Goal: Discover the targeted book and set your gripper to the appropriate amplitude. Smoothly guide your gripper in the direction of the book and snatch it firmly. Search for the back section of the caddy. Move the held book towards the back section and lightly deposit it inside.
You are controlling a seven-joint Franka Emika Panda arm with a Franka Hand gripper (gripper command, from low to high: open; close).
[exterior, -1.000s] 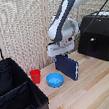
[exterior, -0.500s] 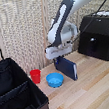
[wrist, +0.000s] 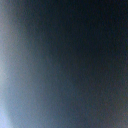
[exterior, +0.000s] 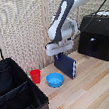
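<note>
**Operator:** State the layout, largest item first.

**Technician:** The table (exterior: pixel 95 84) carries everything. The caddy (exterior: pixel 17 99) occupies the corner at the exterior view's lower left; its divider forms two compartments, and the back section (exterior: pixel 6 78) is the one nearer the wall. A black machine (exterior: pixel 99 35) stands at the far edge, on the exterior view's right. The book (exterior: pixel 67 66) stands tilted near the table's middle, just beside the blue bowl (exterior: pixel 55 80). A red cup (exterior: pixel 35 75) sits between bowl and caddy.

**Operator:** Gripper condition?

**Technician:** The gripper (exterior: pixel 60 53) is at the book's top edge. The fingers have clamped on the book; the wrist view shows only dark blur.

**Operator:** Current step?

**Technician:** Judged: grasping. Next, confirm a firm hold, lift clear of bowl and cup, and carry toward the back section.
</note>
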